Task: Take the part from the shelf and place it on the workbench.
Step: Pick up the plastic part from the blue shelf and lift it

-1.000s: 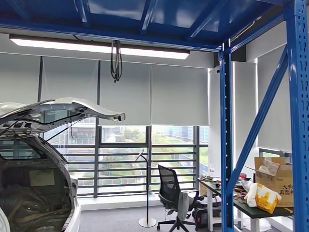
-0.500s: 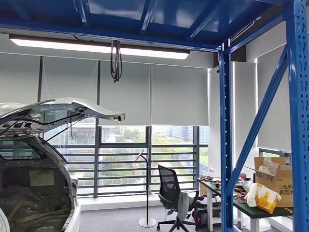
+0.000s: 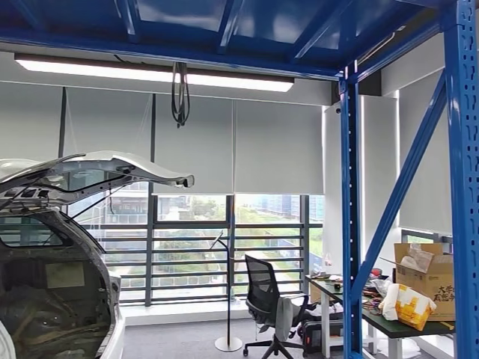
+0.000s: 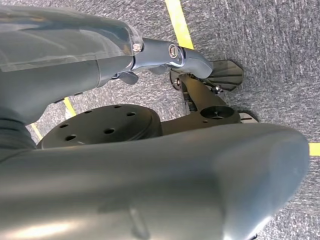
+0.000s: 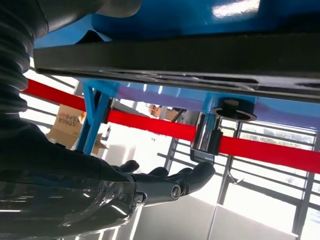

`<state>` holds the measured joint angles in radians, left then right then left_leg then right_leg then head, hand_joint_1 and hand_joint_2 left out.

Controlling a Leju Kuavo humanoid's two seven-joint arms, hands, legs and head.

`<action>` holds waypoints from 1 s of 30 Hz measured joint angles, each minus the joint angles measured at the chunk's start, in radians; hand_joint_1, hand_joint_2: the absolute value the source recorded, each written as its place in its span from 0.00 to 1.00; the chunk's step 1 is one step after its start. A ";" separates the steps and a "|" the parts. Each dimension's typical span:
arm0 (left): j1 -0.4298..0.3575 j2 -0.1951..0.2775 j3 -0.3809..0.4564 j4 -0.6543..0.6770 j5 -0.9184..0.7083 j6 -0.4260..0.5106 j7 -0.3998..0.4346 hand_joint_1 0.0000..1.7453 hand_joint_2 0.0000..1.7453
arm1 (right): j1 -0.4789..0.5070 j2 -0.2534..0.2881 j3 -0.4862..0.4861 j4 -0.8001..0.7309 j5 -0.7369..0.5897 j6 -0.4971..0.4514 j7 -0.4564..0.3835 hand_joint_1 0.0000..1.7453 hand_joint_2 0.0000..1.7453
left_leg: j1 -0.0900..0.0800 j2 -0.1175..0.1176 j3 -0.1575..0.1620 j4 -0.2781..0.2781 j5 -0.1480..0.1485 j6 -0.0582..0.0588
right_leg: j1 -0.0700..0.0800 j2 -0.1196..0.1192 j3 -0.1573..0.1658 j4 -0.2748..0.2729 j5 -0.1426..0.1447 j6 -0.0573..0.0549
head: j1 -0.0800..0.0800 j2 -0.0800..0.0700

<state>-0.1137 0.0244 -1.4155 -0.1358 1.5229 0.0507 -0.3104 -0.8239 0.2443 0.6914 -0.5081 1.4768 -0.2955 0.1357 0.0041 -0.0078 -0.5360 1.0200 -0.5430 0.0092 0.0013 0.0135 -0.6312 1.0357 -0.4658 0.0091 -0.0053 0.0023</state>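
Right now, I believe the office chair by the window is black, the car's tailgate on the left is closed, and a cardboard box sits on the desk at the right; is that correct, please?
Not quite: the car's tailgate is raised open, not closed, as the head view shows. The rest holds: the office chair by the window is black, and a cardboard box sits on the desk at the right.

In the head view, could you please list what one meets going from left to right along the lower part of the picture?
Car with open tailgate → floor stand → black office chair → blue rack post → yellow-and-white bag → cardboard box.
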 joint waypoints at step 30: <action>0.006 0.000 0.001 0.000 0.000 0.025 0.007 0.00 0.00 | -0.003 -0.042 -0.070 0.098 -0.057 -0.065 -0.018 1.00 1.00 | 0.000 0.000 0.001 0.000 0.000 0.000 | 0.000 0.000 0.000 0.000 0.000 0.000 | 0.000 0.000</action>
<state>-0.1078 0.0244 -1.4146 -0.1358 1.5229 0.0761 -0.3031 -0.8266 0.2026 0.6217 -0.4103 1.4199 -0.3609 0.1173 0.0036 -0.0078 -0.5350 1.0201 -0.5431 0.0092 0.0014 0.0137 -0.6310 1.0356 -0.4658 0.0091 -0.0053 0.0023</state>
